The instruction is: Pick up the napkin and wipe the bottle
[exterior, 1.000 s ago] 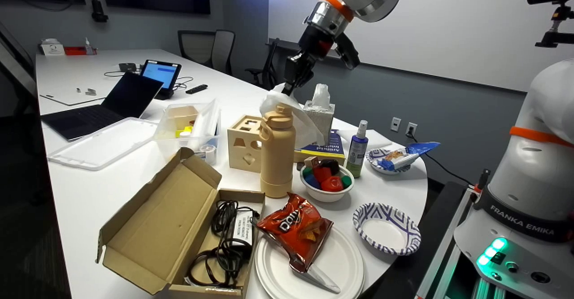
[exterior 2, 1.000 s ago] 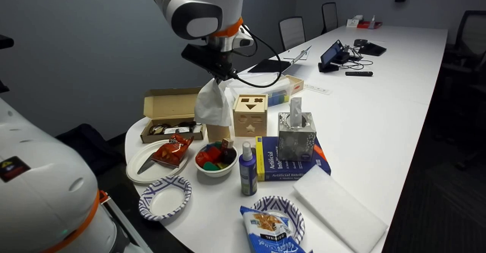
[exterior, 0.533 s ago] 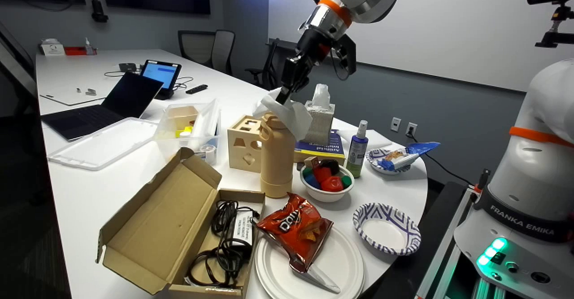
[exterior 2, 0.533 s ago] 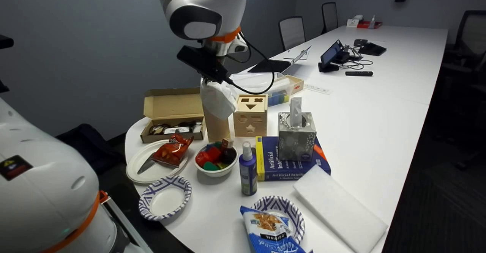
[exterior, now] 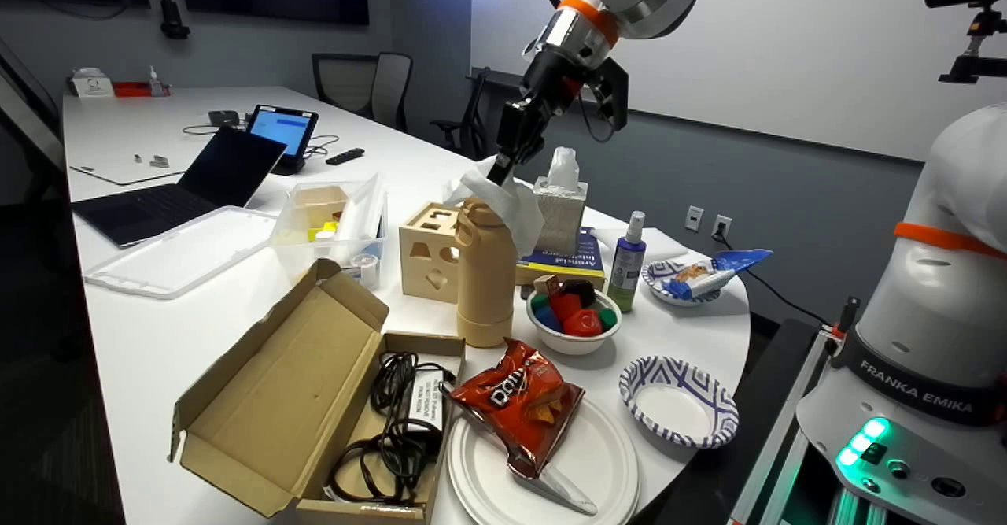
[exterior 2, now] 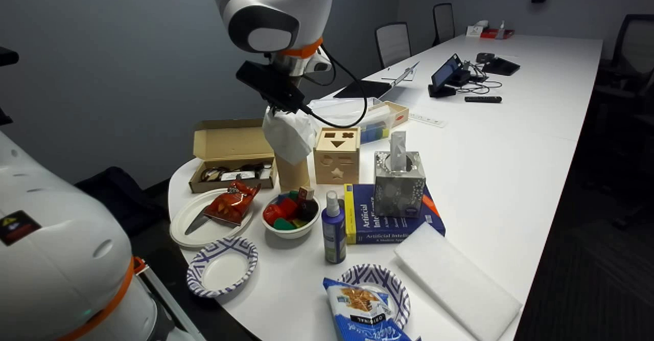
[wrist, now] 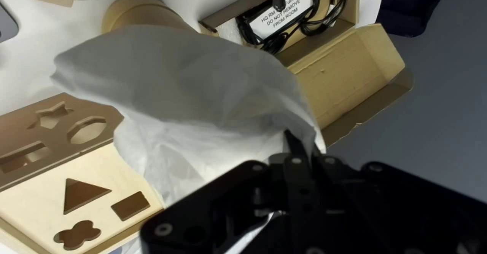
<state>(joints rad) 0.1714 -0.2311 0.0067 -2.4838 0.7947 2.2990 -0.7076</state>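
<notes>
The napkin (exterior: 521,214) is thin, white and crumpled. It hangs from my gripper (exterior: 499,174) and drapes over the bottle's upper part. It also shows in an exterior view (exterior 2: 290,135) and fills the middle of the wrist view (wrist: 182,82). My gripper's fingers (wrist: 302,143) are shut on a pinched fold of it. The bottle (exterior: 485,289) is tan with a loop handle and stands upright. Its lower part shows in an exterior view (exterior 2: 293,176) and its base in the wrist view (wrist: 133,12); the napkin hides the rest there. Exact contact with the cap cannot be told.
A wooden shape box (exterior 2: 337,157) stands beside the bottle. A bowl of coloured blocks (exterior: 573,344), a spray bottle (exterior: 627,261) and an open cardboard box (exterior: 275,391) are close. A tissue box (exterior 2: 399,192) sits on a blue book (exterior 2: 393,236). A red chip bag (exterior: 519,403) lies on plates.
My gripper has moved slightly sideways, carrying the napkin. The napkin now drapes over the bottle's top differently and has shifted slightly in the last half second. The bottle stays in place.
</notes>
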